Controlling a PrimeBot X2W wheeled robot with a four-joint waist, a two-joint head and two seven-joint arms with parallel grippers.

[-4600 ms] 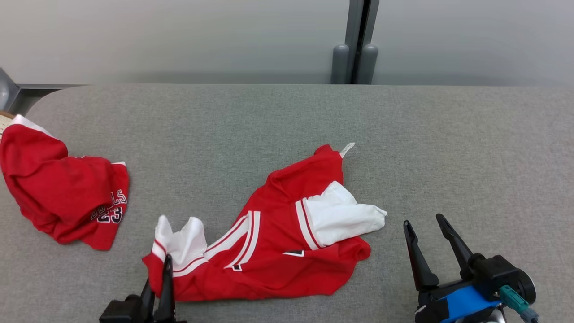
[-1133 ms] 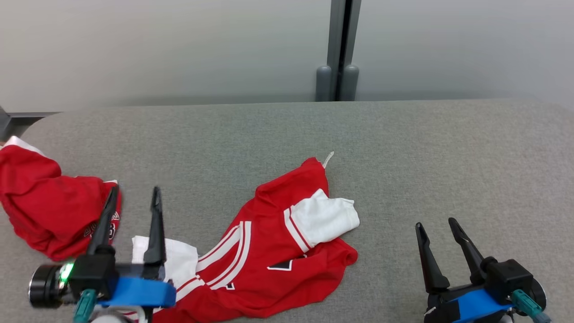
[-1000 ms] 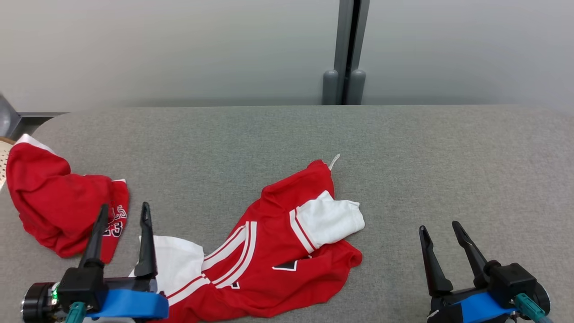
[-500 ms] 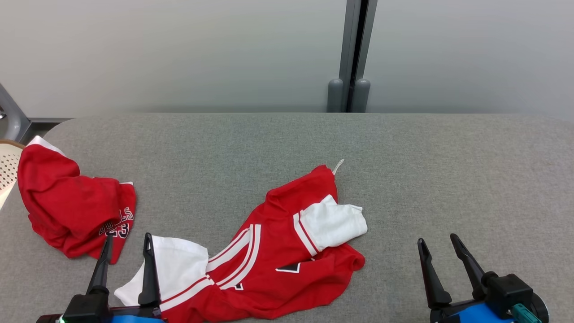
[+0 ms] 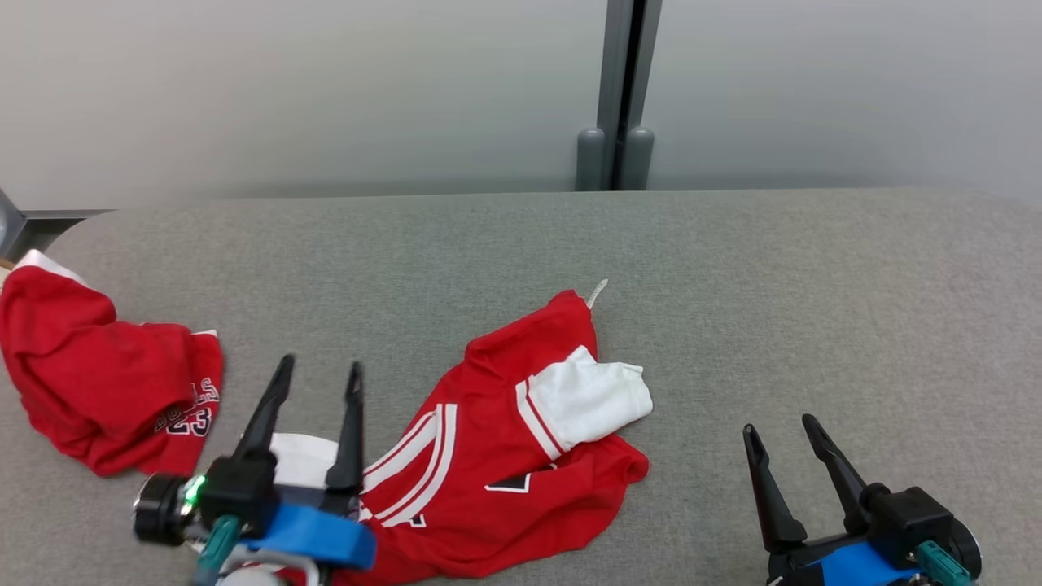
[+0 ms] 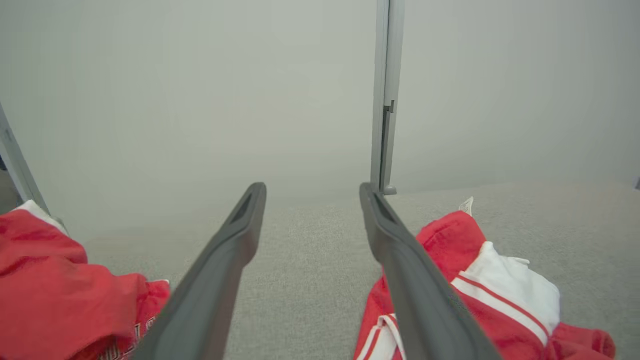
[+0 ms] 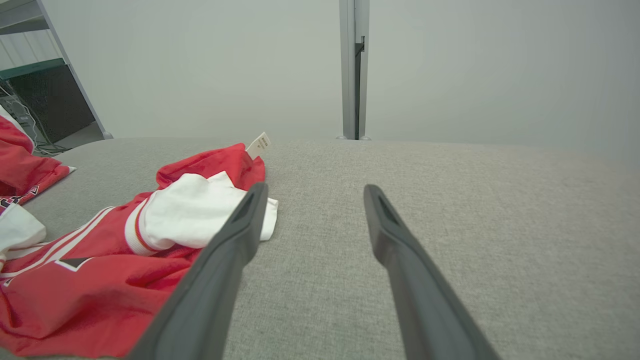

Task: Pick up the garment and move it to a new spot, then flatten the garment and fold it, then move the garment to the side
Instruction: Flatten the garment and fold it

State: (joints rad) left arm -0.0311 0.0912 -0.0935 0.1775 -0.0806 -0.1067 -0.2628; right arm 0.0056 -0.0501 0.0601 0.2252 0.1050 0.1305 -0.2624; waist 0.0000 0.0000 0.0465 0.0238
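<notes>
Though crumpled, lies near the middle of the table [image 5: 733, 268], toward its near edge: garment [image 5: 496, 391], red with white stripes, one white sleeve [image 5: 590, 399] folded across its top, a tag [image 5: 598, 290] poking out at the far end. Covers the garment's left end in the head view, fingers spread wide with nothing between them: left gripper [image 5: 319, 363], hiding part of a second sleeve [image 5: 303, 456]. Rests low at the right, well apart from the cloth, equally spread and empty: right gripper [image 5: 777, 425]. Off at the table's far left, apart from the garment, a heaped red jersey [image 5: 89, 391] with dark lettering and "23". From the left wrist, bare table between the two fingers, jersey [image 6: 50, 285] to one side, garment [image 6: 450, 240] to the other. From the right wrist, garment [image 7: 100, 290] partly behind one finger, tag [image 7: 259, 145] clear as a white label; adds a dark rack [image 7: 50, 95] with cables beyond the table's left end. Behind the table, a pale wall [image 5: 326, 81] split by a grey post [image 5: 616, 81].
</notes>
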